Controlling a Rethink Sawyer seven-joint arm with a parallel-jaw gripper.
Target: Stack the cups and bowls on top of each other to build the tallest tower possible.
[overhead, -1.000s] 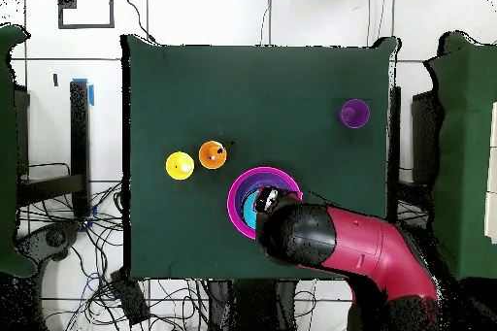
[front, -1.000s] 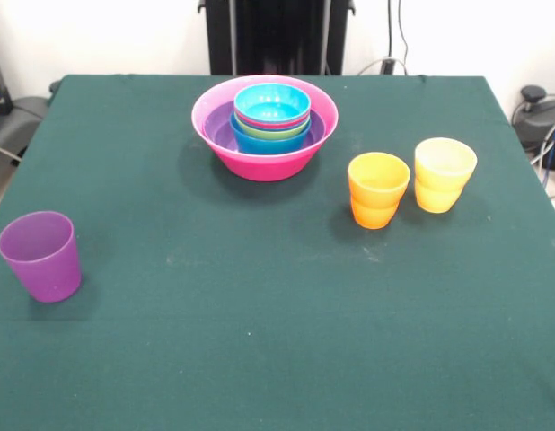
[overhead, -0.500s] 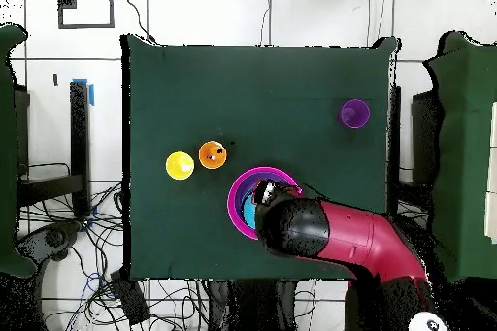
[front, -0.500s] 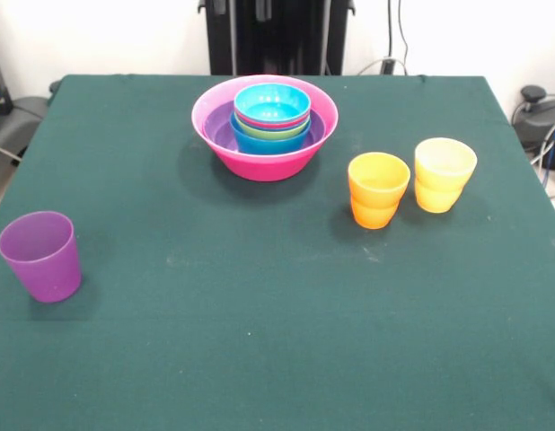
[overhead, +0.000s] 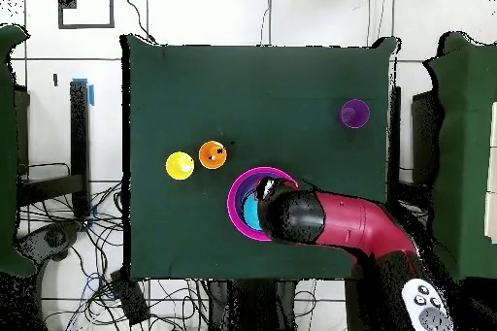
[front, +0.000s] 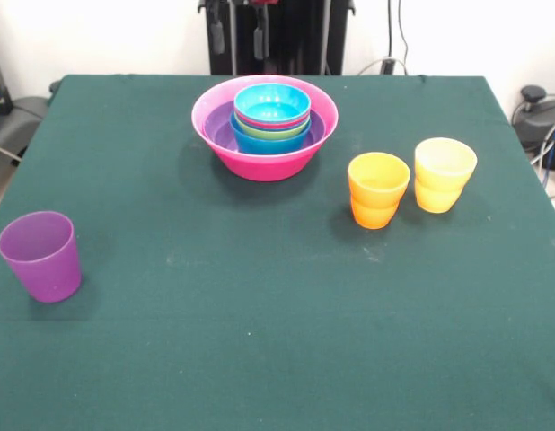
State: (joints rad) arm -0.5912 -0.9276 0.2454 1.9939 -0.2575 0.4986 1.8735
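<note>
The tower is a nest of bowls in the big hot-pink bowl [front: 265,160] at the table's far middle, with purple, blue, green and red-pink rims showing and a cyan bowl [front: 272,101] on top. In the overhead view my arm covers part of the hot-pink bowl [overhead: 236,201]. The orange cup [front: 378,189] and yellow cup [front: 444,174] stand side by side to the right. The purple cup [front: 41,256] stands alone near left. My gripper [front: 239,31] hangs open and empty above the tower.
The cups also show in the overhead view: the orange cup [overhead: 213,154], the yellow cup [overhead: 180,165] and the purple cup [overhead: 354,113]. The red arm [overhead: 340,228] reaches in from the table's robot side. Cables lie beyond the table's edges.
My gripper's fingertips have come down into the front view at the top edge. In the overhead view the arm has shifted only a little. Cups and bowls have not moved.
</note>
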